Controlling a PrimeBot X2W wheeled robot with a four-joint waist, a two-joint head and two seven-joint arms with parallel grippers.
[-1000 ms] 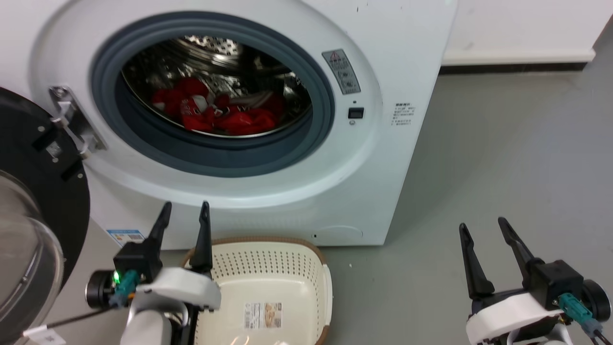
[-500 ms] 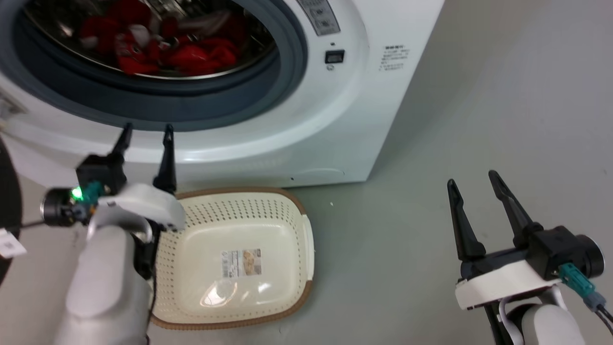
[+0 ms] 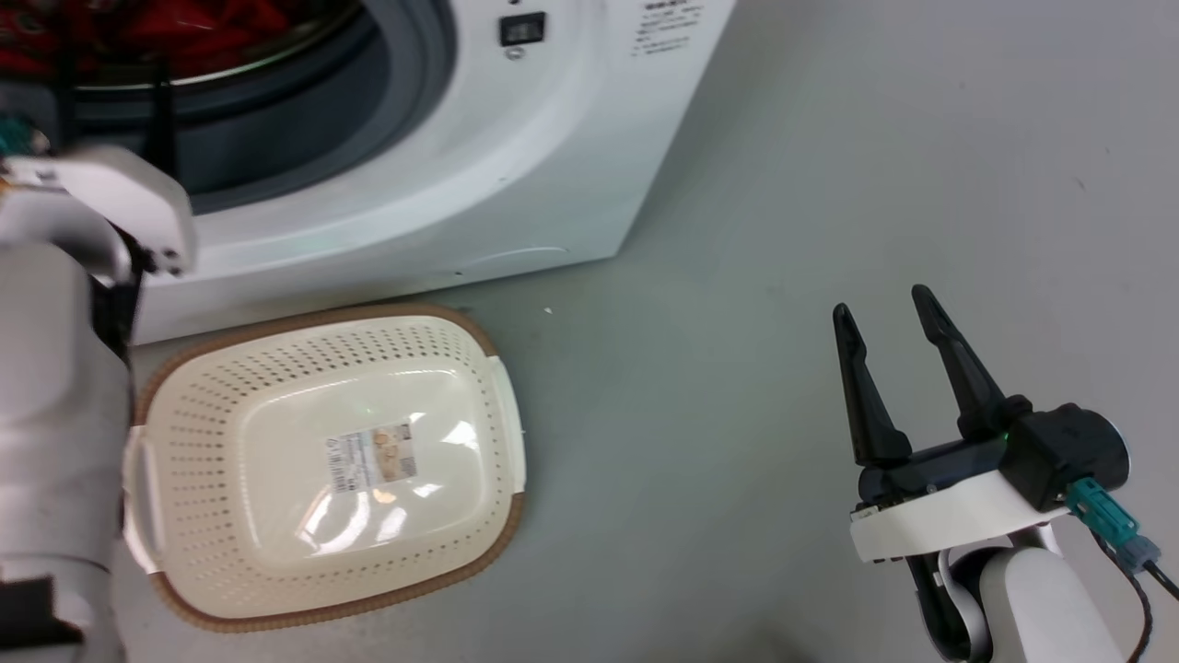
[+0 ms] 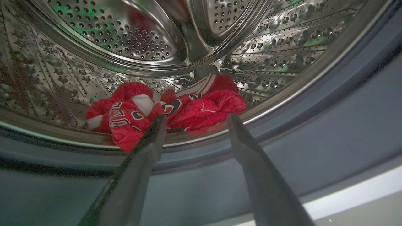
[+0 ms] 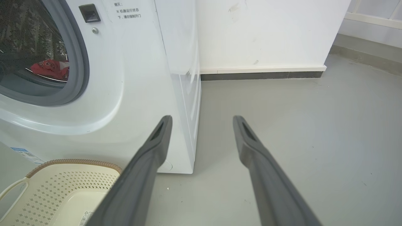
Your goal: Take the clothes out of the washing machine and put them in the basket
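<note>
Right tool is hanging wide open and empty over the floor, off the washing machine's right corner, seemingly parked clear of the work; the basket is sitting empty at the foot of the washing machine, below its porthole, probably so a pull-out becomes a short drop; left tool is pointing into the washing machine's mouth, fingers spread wide, gripping nothing; the clothes are lying at the drum's bottom, just behind the steel lip; the grey seal is ringing the opening, so I'm judging plenty of room overhead, with the lip underneath needing clearance.
</note>
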